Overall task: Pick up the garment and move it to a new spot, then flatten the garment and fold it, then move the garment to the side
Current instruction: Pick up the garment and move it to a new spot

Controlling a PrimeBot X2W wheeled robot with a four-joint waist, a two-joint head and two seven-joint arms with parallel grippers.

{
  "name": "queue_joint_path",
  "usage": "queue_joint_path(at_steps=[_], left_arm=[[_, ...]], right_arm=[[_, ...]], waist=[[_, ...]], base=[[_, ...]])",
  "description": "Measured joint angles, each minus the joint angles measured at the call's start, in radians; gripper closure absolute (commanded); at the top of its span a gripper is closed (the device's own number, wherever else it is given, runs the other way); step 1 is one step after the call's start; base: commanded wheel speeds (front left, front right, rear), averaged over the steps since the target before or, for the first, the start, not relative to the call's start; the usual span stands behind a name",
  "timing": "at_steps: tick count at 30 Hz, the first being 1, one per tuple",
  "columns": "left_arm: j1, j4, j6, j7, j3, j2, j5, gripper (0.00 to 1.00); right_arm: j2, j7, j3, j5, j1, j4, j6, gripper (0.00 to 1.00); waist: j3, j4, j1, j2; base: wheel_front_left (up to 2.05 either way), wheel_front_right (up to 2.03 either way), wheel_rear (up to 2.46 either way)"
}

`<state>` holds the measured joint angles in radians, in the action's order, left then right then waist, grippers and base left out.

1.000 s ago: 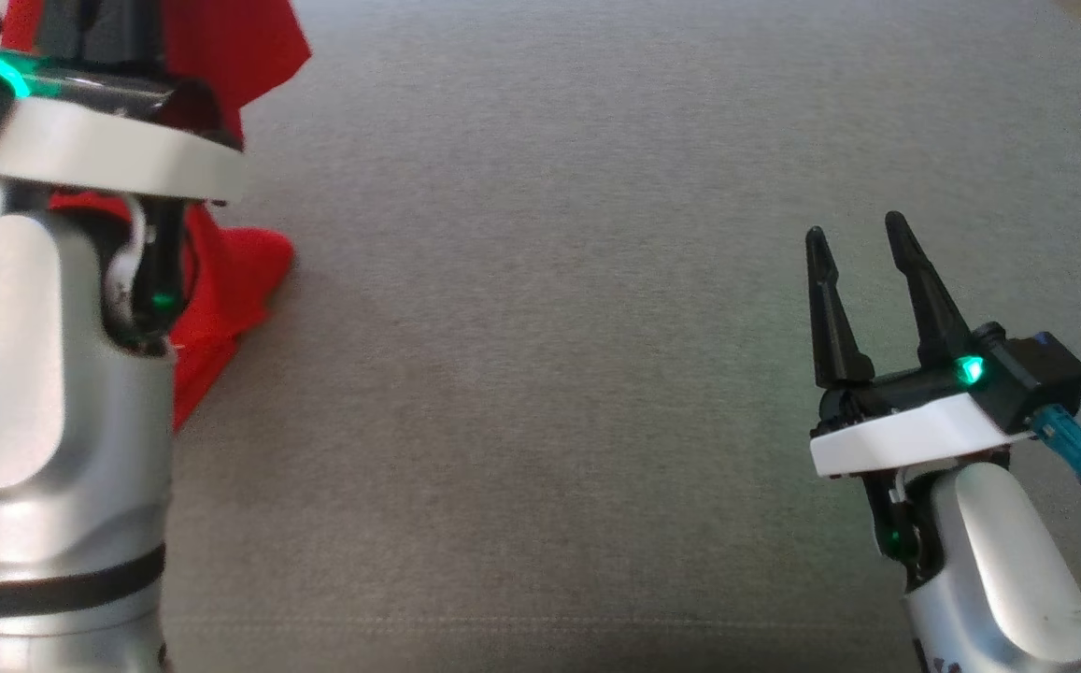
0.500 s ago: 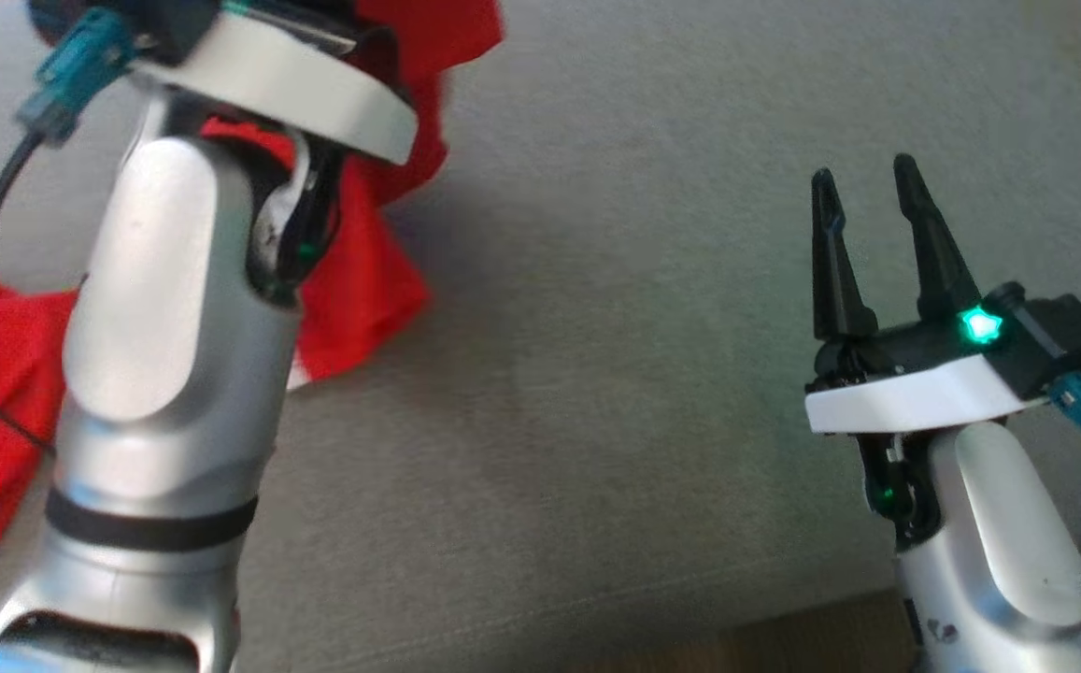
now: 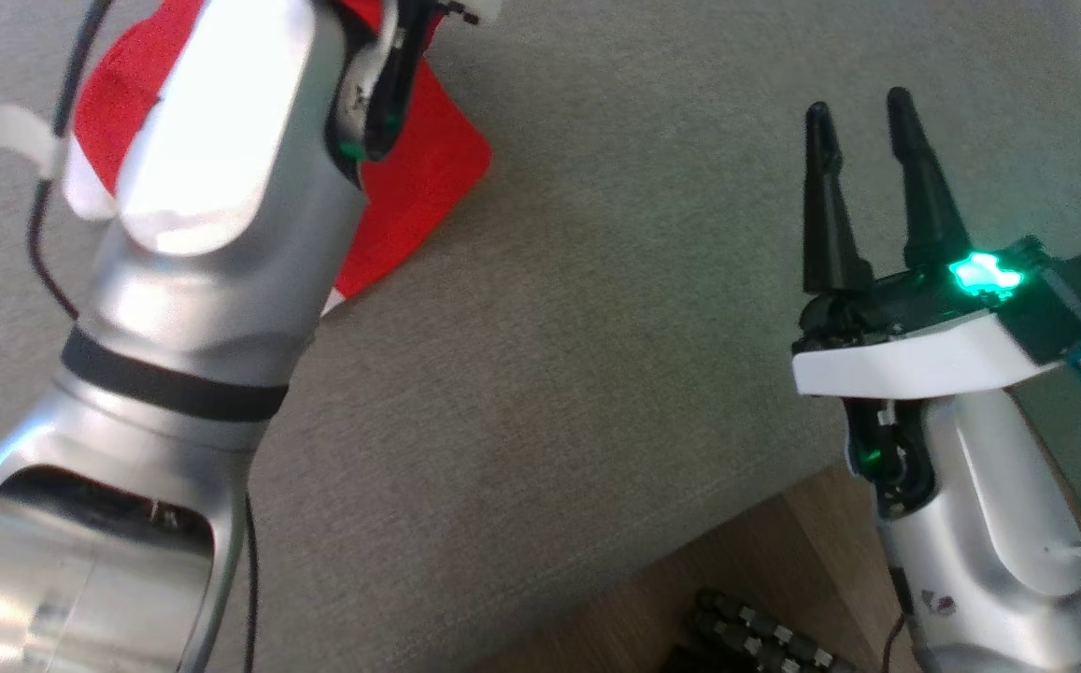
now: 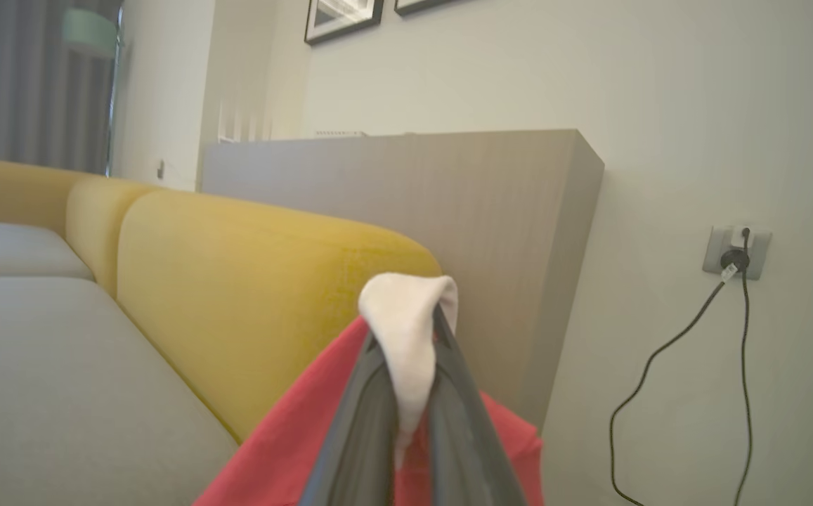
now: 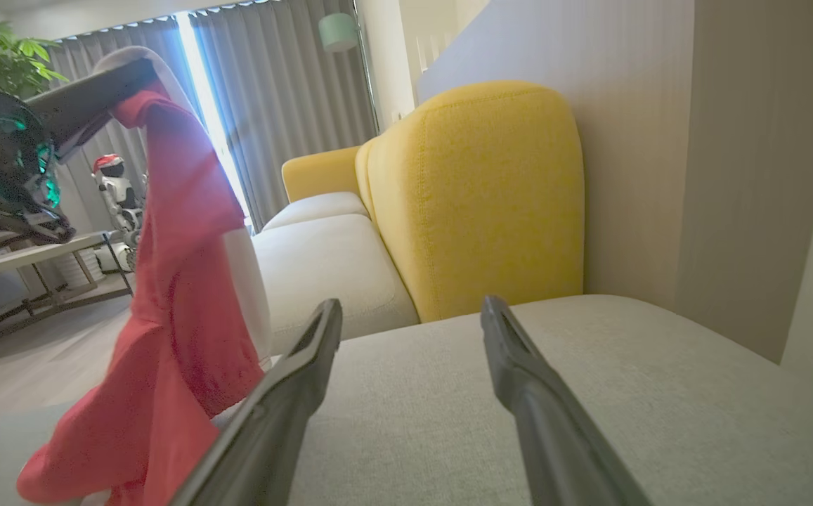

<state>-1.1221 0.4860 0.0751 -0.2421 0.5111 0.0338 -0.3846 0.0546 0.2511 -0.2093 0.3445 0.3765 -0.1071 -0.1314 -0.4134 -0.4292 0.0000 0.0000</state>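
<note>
Hanging from the left fingers (image 4: 459, 422), shut on its white trim, the red garment (image 5: 181, 281) drapes toward the sofa seat (image 3: 596, 280) in the right wrist view. The right fingers (image 3: 923, 196) stand wide and empty.

L end effector (image 4: 412, 330) raised, clamped on garment (image 4: 287, 457); R end effector (image 3: 862, 107) lower, jaws wide apart.

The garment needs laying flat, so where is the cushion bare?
The grey seat cushion lies bare between the hanging red garment and the open right gripper, back to the yellow backrest. It is crowded at the left, where the left gripper pinches the garment's white trim.
</note>
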Motion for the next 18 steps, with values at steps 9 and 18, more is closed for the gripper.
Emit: queue_joint_path(at_steps=[9, 18], left_arm=[[-0.029, 0.249, 0.033, -0.006, 0.161, -0.002, -0.098, 0.0], [-0.045, 0.224, 0.051, -0.008, 0.119, 0.006, -0.093, 0.0]], right_arm=[[-0.004, 0.0, -0.02, -0.003, 0.0, -0.002, 0.0, 0.0], [-0.004, 0.0, 0.003, -0.063, -0.003, -0.011, 0.0, 0.0]], waist=[[-0.027, -0.026, 0.0001, 0.0], [-0.003, 0.088, 0.0001, 0.0]], base=[[0.0, 0.0, 0.0], [0.0, 0.0, 0.0]])
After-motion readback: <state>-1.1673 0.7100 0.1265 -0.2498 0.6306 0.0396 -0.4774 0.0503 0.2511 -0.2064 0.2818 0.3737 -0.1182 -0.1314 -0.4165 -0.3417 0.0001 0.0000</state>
